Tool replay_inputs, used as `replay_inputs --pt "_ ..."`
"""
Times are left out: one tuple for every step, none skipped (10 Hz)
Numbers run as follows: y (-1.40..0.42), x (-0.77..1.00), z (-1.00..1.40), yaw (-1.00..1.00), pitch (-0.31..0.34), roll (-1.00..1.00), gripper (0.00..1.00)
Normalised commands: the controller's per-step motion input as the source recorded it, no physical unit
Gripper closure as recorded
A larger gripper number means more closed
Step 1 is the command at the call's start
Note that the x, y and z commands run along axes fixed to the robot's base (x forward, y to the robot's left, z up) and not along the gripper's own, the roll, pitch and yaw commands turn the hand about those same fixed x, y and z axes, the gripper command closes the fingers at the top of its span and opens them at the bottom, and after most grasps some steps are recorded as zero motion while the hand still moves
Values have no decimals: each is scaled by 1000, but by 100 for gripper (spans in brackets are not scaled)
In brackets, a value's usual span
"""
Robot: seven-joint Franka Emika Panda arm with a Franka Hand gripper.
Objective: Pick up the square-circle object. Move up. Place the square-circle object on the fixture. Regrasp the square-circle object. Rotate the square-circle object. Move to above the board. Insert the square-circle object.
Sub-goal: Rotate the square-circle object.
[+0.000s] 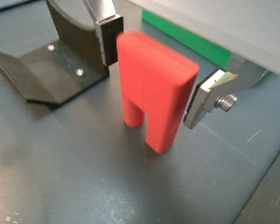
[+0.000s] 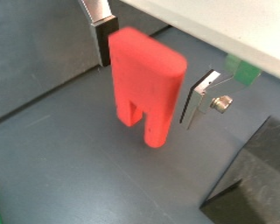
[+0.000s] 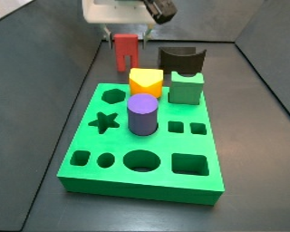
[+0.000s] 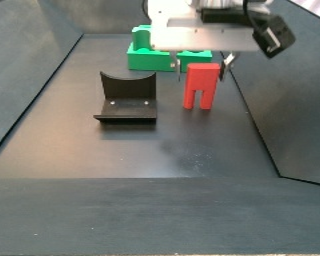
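While the square-circle object point(image 1: 154, 86) stands upright on the gray floor point(image 1: 73, 175) on its two little legs, the gripper point(image 1: 154, 66) sits around its top with the fingers point(image 1: 208, 98) apart, one on each side. I think it has just let go. If the fingers rise crooked, the red piece could tip over or slide. The fixture point(image 4: 124, 96) waits near it, and the board point(image 3: 141, 136) with its yellow block point(image 3: 144, 82), green cube point(image 3: 188, 88) and purple cylinder point(image 3: 141, 115) is close behind, so a bump could happen.
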Motion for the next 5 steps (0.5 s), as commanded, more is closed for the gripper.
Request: replay_inputs --pt "-1 -33 1000 -34 9 41 0" --pt "1 -28 898 -30 26 36 0" --pt "3 -18 681 -24 44 30 0" --pt "2 -17 563 -23 48 27 0" --pt "3 -14 264 -18 57 21 0"
